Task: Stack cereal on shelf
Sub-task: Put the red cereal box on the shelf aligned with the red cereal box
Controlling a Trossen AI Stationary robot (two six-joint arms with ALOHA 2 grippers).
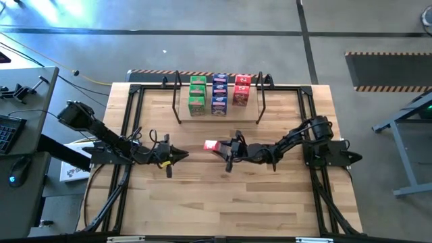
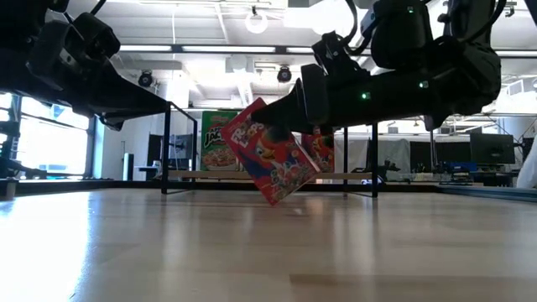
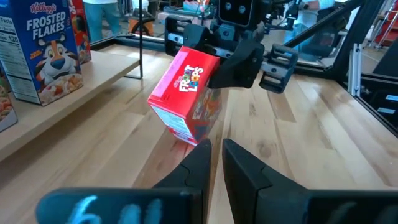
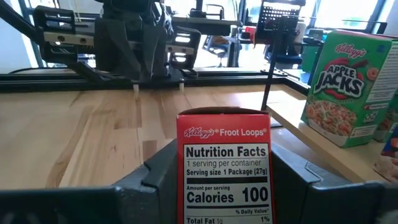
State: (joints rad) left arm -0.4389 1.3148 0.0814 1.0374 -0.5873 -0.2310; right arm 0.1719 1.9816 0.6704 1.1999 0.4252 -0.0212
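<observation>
A red Froot Loops cereal box [image 1: 211,145] is held tilted at the table's middle, with my right gripper [image 1: 225,148] shut on it. The low view shows its lowest corner [image 2: 273,202] at or just above the tabletop; I cannot tell which. On the shelf [image 1: 223,117] at the far middle stand green [image 1: 197,95], blue [image 1: 219,94] and red [image 1: 241,88] cereal boxes in three short rows. My left gripper [image 1: 182,155] is shut on nothing, level above the table, just left of the held box and pointing at it. My right gripper pinches the red box between its two fingers [image 4: 156,176], one on each broad face [image 3: 214,74], with the narrow nutrition panel [image 4: 225,163] facing the wrist. The fingers come about level from the table's right. The box sits tilted, one corner lowest.
Black metal rails [image 1: 128,135] run along the table's left and right sides. Thin black hoops [image 1: 178,101] stand at both ends of the shelf. Bare wood [image 1: 223,199] stretches toward the near edge. A desk with a keyboard [image 1: 7,131] stands off the table's left.
</observation>
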